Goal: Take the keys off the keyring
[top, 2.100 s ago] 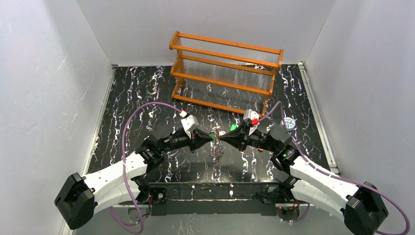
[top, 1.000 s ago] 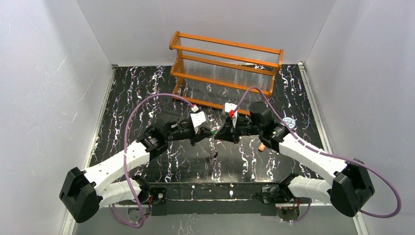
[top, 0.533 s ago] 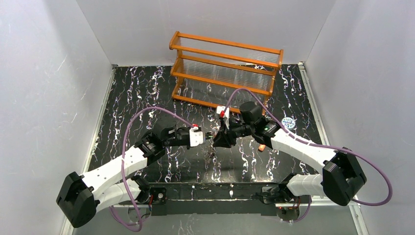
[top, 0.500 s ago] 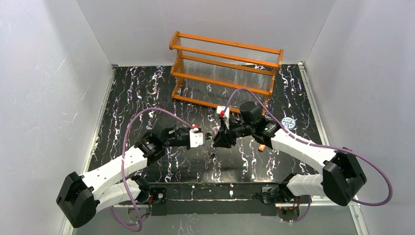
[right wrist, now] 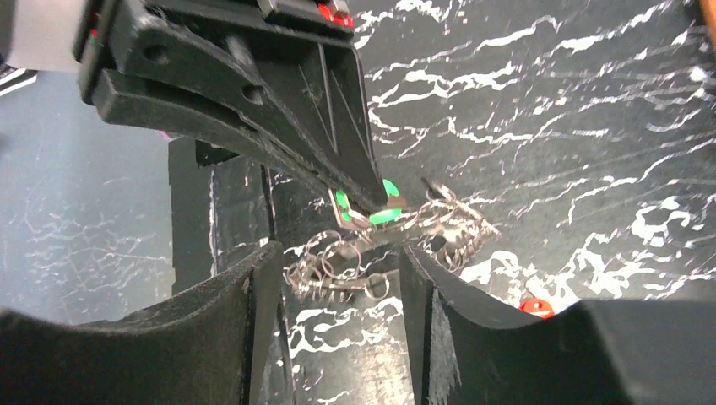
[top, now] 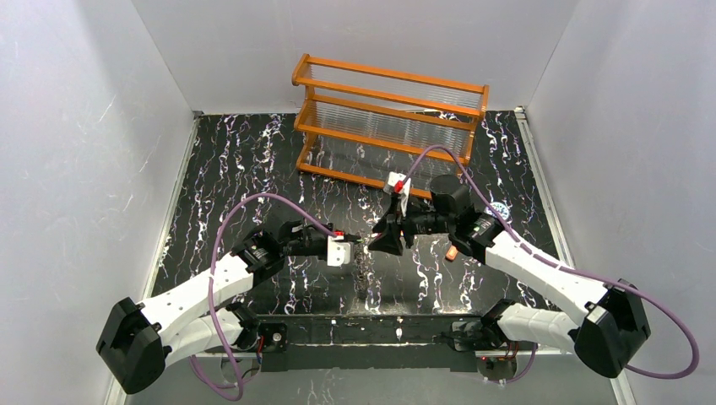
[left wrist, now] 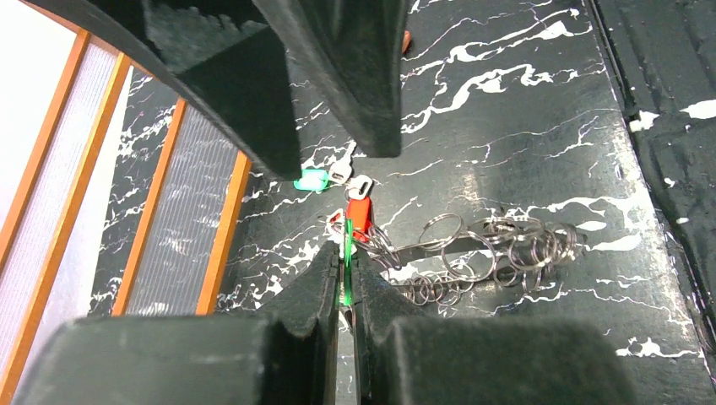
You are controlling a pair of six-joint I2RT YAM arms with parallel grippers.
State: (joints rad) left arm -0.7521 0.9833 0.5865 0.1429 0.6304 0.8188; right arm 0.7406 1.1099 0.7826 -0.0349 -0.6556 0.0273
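Above the black marbled table (top: 253, 177), a green key (left wrist: 346, 240) is pinched by the left gripper (top: 358, 245); the silvery keyring (left wrist: 498, 249) is seen trailing at its 3 o'clock. The right gripper (right wrist: 338, 266) is held spread.

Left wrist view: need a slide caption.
Left tool shut on green key joined to tangled silver keyring; right tool open.

The rack (top: 390, 118) stands far-centre on the table (top: 236, 160). Nearer, mid-table, the left gripper (left wrist: 344, 250) and right gripper (right wrist: 338, 253) meet from left and right. A key (left wrist: 346, 283) sits between the left fingers, with the keyring (left wrist: 481, 253) just beside it. A lid (top: 498, 211) lies behind the right arm.
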